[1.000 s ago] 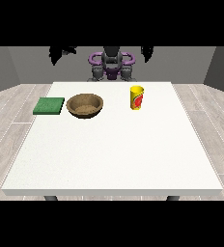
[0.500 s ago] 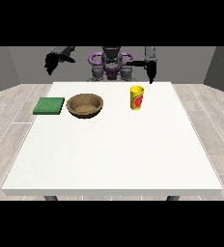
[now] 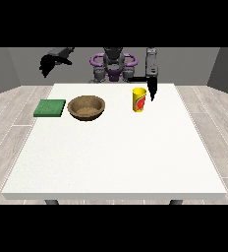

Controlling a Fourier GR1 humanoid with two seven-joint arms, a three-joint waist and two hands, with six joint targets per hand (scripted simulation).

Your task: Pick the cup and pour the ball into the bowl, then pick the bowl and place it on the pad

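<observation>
The hand at the view's right is hanging fingers-down just beside the upright cup, on its outer side; I cannot tell its grip. You're seeing the cup standing near the tabletop's far edge.

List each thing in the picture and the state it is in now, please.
Cup: upright on the table, not held.
Bowl: upright on the table, off the pad.
Pad: flat, nothing on it.
Hand at the view's right: pointing down beside the cup.
Hand at the view's left: raised, holding nothing.
</observation>
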